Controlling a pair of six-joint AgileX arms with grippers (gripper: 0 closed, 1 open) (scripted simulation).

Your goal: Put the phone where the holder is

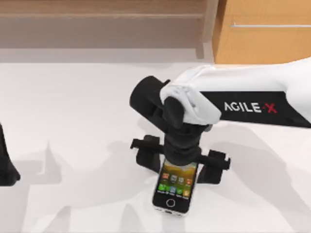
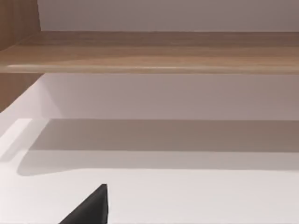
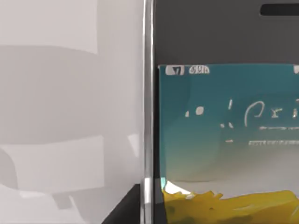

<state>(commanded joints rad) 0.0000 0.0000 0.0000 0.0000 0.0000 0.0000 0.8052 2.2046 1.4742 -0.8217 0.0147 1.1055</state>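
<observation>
I am holding my right gripper [image 1: 181, 156] directly above the upper end of the phone [image 1: 173, 188], which is lying flat on the table [image 1: 73, 121] (finger state I cannot tell), so I should be lowering straight and centred.

One phone [image 1: 172, 191] is lying on the table [image 1: 73, 121]; two arms are showing, right [image 1: 252, 94] and left [image 1: 6, 165]; one wooden cabinet [image 1: 262, 31] is standing behind.
</observation>
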